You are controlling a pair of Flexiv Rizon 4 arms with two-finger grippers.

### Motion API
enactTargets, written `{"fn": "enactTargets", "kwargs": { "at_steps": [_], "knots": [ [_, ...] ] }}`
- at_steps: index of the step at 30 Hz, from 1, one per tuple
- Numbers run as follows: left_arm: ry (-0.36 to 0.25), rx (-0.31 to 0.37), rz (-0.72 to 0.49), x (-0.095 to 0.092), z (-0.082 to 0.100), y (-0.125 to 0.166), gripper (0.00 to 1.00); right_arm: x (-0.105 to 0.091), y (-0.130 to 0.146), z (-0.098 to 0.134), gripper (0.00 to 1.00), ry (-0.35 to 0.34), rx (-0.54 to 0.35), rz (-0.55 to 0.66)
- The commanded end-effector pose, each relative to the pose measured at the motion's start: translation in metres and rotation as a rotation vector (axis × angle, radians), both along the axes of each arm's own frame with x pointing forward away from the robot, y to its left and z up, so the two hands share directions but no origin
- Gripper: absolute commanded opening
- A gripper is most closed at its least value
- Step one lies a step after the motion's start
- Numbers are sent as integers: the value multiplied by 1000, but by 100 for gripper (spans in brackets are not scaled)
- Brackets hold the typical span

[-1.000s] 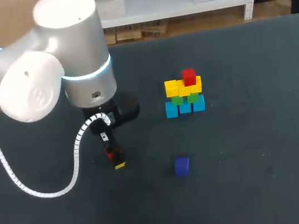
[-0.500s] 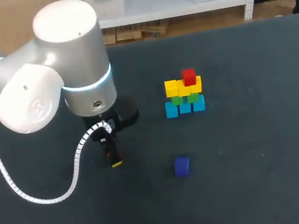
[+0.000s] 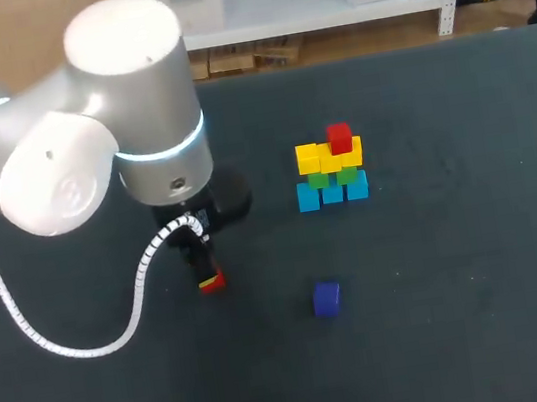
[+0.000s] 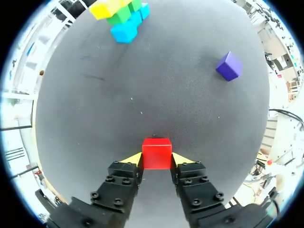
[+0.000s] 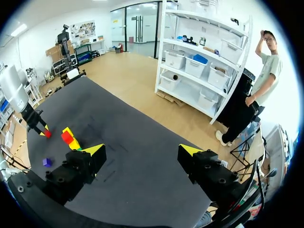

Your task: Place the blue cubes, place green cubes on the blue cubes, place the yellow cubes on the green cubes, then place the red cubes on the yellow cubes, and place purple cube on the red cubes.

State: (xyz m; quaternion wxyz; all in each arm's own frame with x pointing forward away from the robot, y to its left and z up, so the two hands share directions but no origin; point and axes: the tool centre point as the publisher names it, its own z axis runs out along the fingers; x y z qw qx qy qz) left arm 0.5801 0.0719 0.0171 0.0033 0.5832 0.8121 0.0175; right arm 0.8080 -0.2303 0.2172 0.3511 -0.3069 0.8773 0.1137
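Left arm (image 3: 87,137) enters from the left, wrist pointing down at the desk (image 3: 478,250) | left fingers (image 4: 137,158) narrow, clamping the red cube (image 4: 156,153) by opposite faces, square to them | purple cube (image 3: 326,297) well apart, nearer the front edge | cube stack (image 3: 331,169) farther back, red on top | right fingers (image 5: 98,149) spread wide, holding nothing, high above the desk.

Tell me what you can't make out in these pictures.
The left hand: in the head view the left arm covers all but its tip.
The stack: the left wrist view's rim cuts off its top; in the right wrist view the right hand covers its lower layers.
The red cube in the left hand: no view shows whether it is lifted or resting on the table.
The purple cube: a mere speck in the right wrist view.
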Motion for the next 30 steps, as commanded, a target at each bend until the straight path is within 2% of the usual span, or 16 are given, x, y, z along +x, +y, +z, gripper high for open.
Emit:
{"fn": "enactTargets", "kwargs": {
  "at_steps": [1, 2, 6, 12, 17, 22, 30],
  "knots": [
    [-19, 12, -37, 4, 25, 4, 0, -1, -1, 0, 100, -1, 1, 1],
    [-26, 18, -52, 6, 29, 5, 0, -1, -1, 0, 100, -1, 1, 1],
    [-69, 1, -79, 21, 66, 9, 0, -1, -1, 0, 100, -1, 1, 1],
    [-126, 16, -108, 42, 99, 10, 0, -1, -1, 0, 100, -1, 1, 1],
    [-133, 23, -153, 55, 111, -2, 0, -1, -1, 0, 100, -1, 1, 1],
    [-128, 22, -201, 60, 115, -15, 0, -1, -1, 0, 100, -1, 1, 1],
    [-149, 39, -271, 80, 126, -45, 0, -1, -1, 0, 100, -1, 1, 1]
  ]
}}
